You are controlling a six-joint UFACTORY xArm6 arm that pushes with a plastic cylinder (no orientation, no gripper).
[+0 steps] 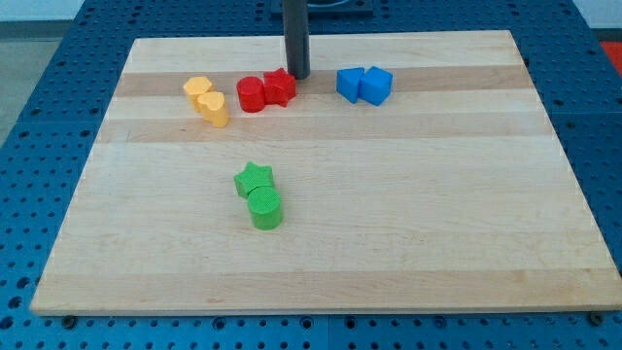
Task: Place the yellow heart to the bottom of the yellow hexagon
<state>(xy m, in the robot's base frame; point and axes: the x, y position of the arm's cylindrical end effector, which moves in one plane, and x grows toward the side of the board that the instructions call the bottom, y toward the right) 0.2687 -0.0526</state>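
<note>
— Nearest the view's bottom, what sits on the pale wooden board [408,243]?

— Green pieces: a green cylinder block [265,208], and touching it just above, a green star-shaped block [254,179]. They stand left of the board's middle, well apart from everything else.

— And further up?

— Three pairs in a rough row near the view's top. At the view's left, a yellow hexagon block [197,88] with a yellow heart-shaped block [213,107] touching it on its lower right side. So the heart already lies toward the bottom right of the hexagon, pressed against it rather than straight below.

— Next along?

— A red cylinder block [252,94] touching a red block [279,87] whose shape I cannot quite make out; it looks star-like. Then, at the view's right of those, two blue blocks side by side: a blue block [349,84] with angled faces and a blue cube-like block [375,86], touching each other.

— Where is the arm's end?

— The dark straight rod comes down from the view's top, and my tip [297,76] rests just at the upper right edge of the red block, seemingly touching it or nearly so. It is a bare rod, with nothing that spreads or pinches, and it carries nothing. It stands between the red pair and the blue pair, well apart from the yellow pair.
</note>
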